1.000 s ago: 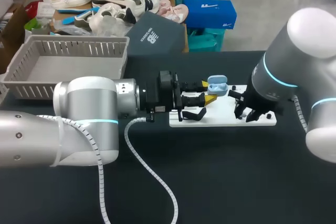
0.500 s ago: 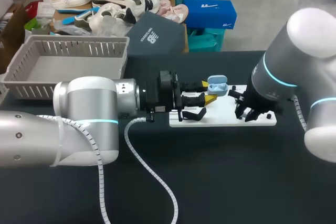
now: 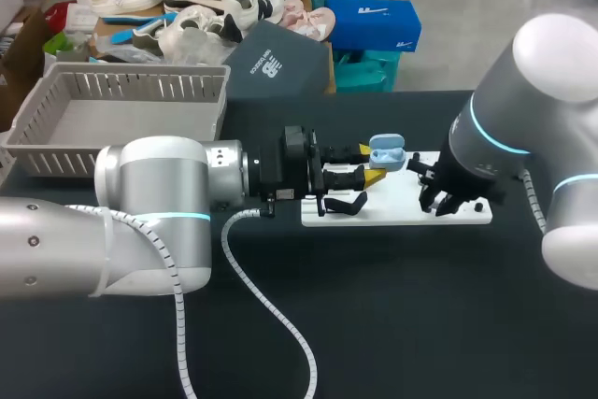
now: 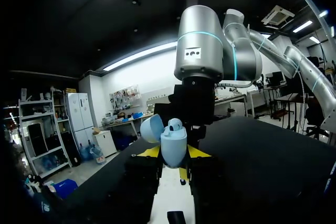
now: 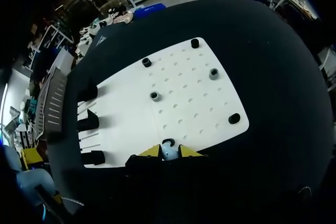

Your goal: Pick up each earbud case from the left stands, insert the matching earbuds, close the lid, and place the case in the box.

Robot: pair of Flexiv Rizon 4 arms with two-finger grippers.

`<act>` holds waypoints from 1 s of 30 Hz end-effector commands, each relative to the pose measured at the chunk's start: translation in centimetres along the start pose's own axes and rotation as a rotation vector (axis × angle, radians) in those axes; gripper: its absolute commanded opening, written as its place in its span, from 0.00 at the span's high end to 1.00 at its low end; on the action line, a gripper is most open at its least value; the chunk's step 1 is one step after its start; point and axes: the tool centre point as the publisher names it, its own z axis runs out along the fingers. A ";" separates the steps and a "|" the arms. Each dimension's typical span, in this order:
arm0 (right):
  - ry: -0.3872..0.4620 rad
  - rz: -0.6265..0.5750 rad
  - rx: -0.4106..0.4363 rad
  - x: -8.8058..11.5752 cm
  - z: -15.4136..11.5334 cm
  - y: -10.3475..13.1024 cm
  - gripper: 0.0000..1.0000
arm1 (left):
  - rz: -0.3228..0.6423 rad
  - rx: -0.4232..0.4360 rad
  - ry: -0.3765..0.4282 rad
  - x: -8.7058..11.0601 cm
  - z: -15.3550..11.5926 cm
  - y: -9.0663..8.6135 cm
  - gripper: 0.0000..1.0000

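My left gripper (image 3: 374, 163) is shut on a light blue earbud case (image 3: 386, 152) and holds it above the middle of the white board (image 3: 402, 209). In the left wrist view the case (image 4: 173, 148) stands between the yellow tips of that gripper (image 4: 174, 154). Its lid (image 4: 151, 128) is open and one earbud (image 4: 175, 125) sits in it. My right gripper (image 3: 447, 205) is down on the board's right part. In the right wrist view, the right gripper (image 5: 168, 152) grips a light blue earbud (image 5: 168, 153) at the board's (image 5: 178, 98) near edge, beside a black ring holder (image 5: 168, 142).
Three black stands (image 5: 88, 121) line the board's left end, and small black pegs (image 5: 154, 96) dot its surface. A grey slatted basket (image 3: 149, 87) stands at the table's far left. My two grippers are close together over the board.
The right arm has shifted only a trifle. The left arm and the case stay where they were.
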 end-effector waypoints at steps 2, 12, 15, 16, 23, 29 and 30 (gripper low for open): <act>-0.027 0.004 -0.009 0.6 -0.7 -0.5 1.00 | 0.001 -0.003 -0.003 0.1 0.0 0.0 1.00; -0.074 0.012 -0.019 1.8 -2.7 -0.8 1.00 | 0.001 -0.003 -0.003 0.1 0.0 0.0 1.00; -0.080 0.004 -0.018 2.5 -3.4 -0.8 1.00 | 0.001 -0.003 -0.003 0.1 0.0 0.0 1.00; -0.079 -0.007 -0.015 2.8 -3.6 -0.7 1.00 | 0.001 -0.003 -0.003 0.1 0.0 0.0 1.00; -0.071 -0.098 0.031 5.5 -6.0 -0.5 1.00 | 0.001 -0.003 -0.003 0.1 0.0 0.0 1.00; -0.068 -0.260 0.081 7.4 -9.2 0.8 1.00 | 0.001 -0.003 -0.003 0.1 0.0 0.0 1.00; -0.067 -0.304 0.088 7.6 -9.7 1.2 1.00 | 0.001 -0.003 -0.003 0.1 0.0 0.0 1.00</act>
